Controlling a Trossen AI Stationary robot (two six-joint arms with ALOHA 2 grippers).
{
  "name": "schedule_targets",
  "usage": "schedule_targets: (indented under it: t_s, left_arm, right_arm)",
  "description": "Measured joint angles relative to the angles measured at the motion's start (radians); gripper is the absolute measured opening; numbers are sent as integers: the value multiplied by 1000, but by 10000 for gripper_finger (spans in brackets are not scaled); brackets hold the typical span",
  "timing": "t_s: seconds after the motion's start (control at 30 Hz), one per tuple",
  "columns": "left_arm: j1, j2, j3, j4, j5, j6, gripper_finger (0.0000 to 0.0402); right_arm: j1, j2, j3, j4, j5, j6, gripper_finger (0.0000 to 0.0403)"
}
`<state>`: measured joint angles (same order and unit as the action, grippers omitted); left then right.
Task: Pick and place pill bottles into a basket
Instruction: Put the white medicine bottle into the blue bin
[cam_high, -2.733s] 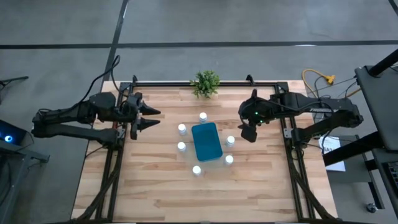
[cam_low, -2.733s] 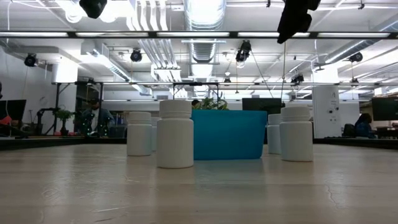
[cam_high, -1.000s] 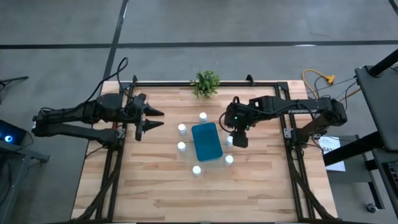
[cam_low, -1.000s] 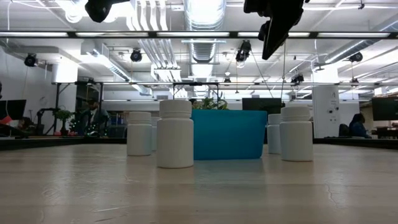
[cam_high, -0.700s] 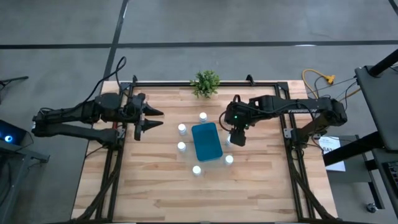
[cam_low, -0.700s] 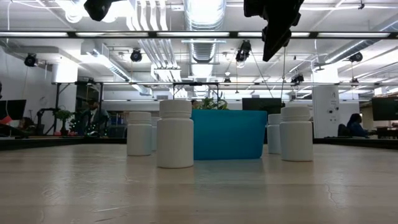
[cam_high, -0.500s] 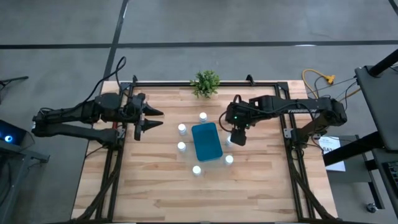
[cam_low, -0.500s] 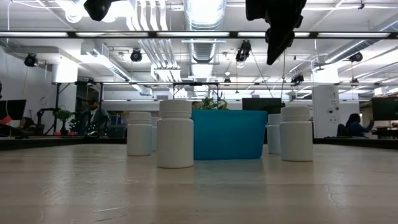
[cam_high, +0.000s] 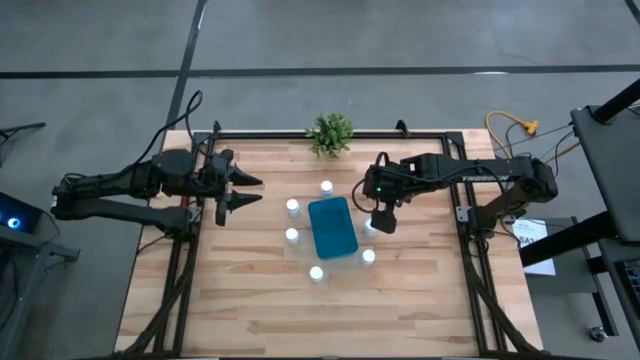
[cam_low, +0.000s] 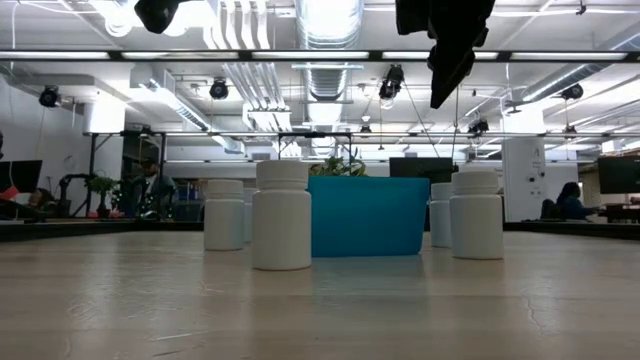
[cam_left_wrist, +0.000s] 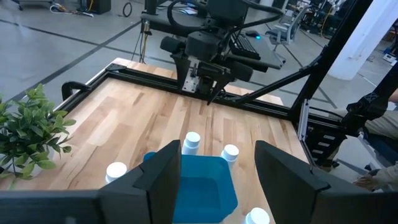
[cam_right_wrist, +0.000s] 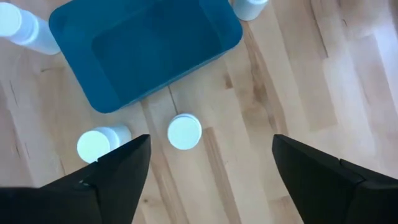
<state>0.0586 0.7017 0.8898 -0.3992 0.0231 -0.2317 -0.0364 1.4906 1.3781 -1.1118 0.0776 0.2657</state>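
The teal-blue basket (cam_high: 332, 228) stands mid-table, bottom on the wood. Six white pill bottles stand upright around it: one at its far end (cam_high: 326, 187), two on its left (cam_high: 292, 208) (cam_high: 292, 236), one at its near end (cam_high: 316, 273), two on its right (cam_high: 368, 257) (cam_high: 369, 226). My right gripper (cam_high: 382, 222) hangs open, well above the right-side bottle (cam_right_wrist: 185, 132), which shows between its fingers in the right wrist view. In the low view (cam_low: 447, 75) it is high over the bottles. My left gripper (cam_high: 250, 192) is open and empty, raised at the table's left, pointing toward the basket (cam_left_wrist: 199, 193).
A small green potted plant (cam_high: 331, 133) stands at the table's far edge. Black frame rails run along the left, right and far sides (cam_high: 330, 133). Bare wood lies near the front edge (cam_high: 320, 320). A person shows beyond the table in the left wrist view (cam_left_wrist: 379, 118).
My right gripper has come down a little above the bottles on the basket's right side and has tipped closer to pointing straight down. The bottles and the basket have not moved.
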Motion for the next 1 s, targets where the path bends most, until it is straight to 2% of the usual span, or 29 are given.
schedule_targets:
  t_s: [0.23, 0.33, 0.6, 1.0]
  left_arm:
    - [0, 0, 0, 0, 0, 0, 187]
    - [0, 0, 0, 0, 0, 0, 187]
    - [0, 6, -11, -2, 0, 3, 187]
    - [0, 10, -11, -2, 0, 3, 187]
  right_arm:
    - [1, 0, -3, 0, -12, 7, 323]
    - [1, 0, -13, 1, -55, 3, 320]
    - [1, 0, -95, 4, -66, 23, 311]
    - [1, 0, -154, 165, -218, 23, 302]
